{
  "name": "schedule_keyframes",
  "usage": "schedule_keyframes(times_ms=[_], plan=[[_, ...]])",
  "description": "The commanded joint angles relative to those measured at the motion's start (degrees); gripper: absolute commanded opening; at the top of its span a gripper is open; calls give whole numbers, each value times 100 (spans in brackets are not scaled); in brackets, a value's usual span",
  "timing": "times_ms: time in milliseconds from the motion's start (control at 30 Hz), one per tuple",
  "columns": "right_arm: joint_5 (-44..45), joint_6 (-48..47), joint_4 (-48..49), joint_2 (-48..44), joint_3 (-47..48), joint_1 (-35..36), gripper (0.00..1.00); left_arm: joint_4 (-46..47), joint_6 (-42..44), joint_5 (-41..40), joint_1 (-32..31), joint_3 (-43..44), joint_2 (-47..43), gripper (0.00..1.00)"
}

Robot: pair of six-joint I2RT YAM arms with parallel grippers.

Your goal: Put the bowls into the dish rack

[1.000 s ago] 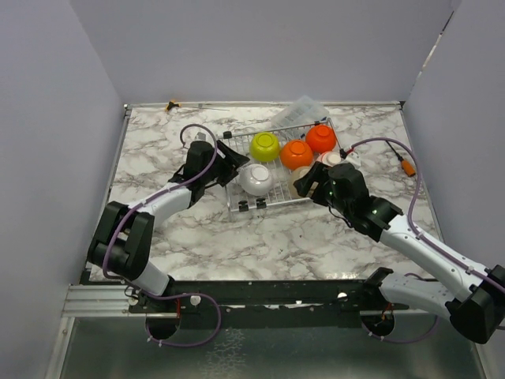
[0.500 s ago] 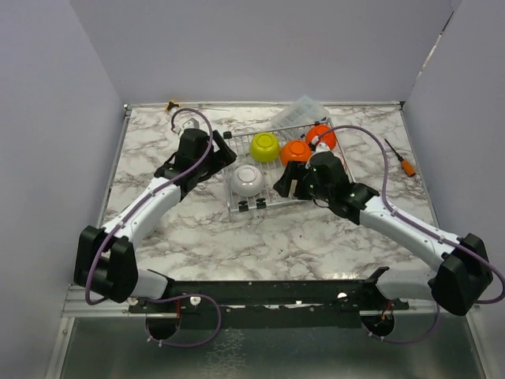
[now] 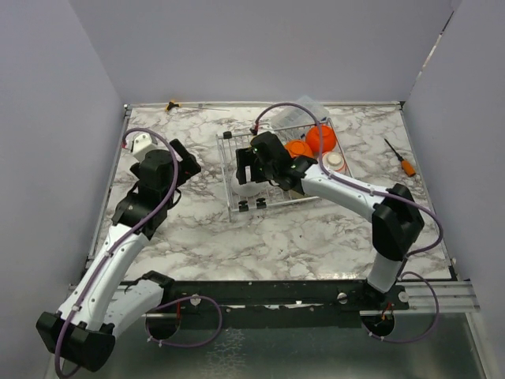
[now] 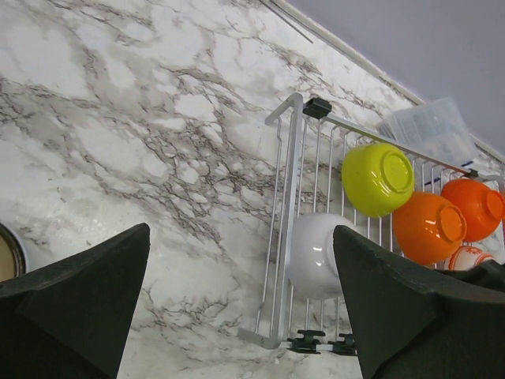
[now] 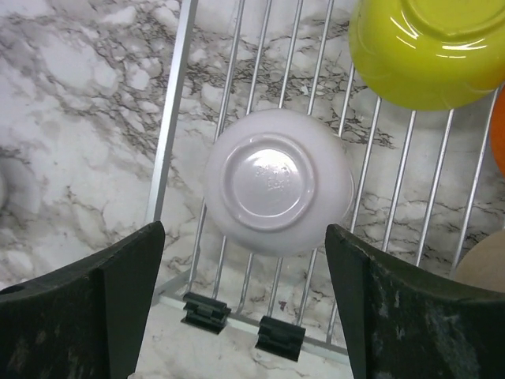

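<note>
The silver wire dish rack (image 3: 272, 196) stands mid-table. A white bowl (image 5: 276, 181) lies upside down in its near left corner. My right gripper (image 5: 241, 272) hangs open just above it, a finger on each side, not touching. The lime-yellow bowl (image 5: 430, 47), two orange bowls (image 4: 426, 227) (image 4: 473, 205) and a beige bowl (image 5: 485, 264) also lie in the rack. A white bowl with red pattern (image 3: 334, 161) sits at the rack's right edge. My left gripper (image 4: 241, 316) is open and empty over bare marble, left of the rack (image 4: 288, 197).
A clear plastic container (image 3: 304, 110) lies behind the rack. An orange-handled screwdriver (image 3: 402, 162) lies at the right. A dark-rimmed round thing (image 4: 6, 253) is cut off at the left wrist view's edge. In the top view my right arm (image 3: 331, 185) hides the lime-yellow bowl.
My right gripper has swung left across the rack to above the white bowl. My left gripper has drawn back leftwards, away from the rack's left edge.
</note>
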Motion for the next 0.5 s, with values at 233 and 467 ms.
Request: schedule_keyframes(times_ms=[233,467], plan=[[1016,-832,-1346,1432,1360,289,86,-397,138,-540,32,-364,-666,99],[1752,-632,-1488,1565,1289,295,79,-365,72,-485,32,-330,-388,99]])
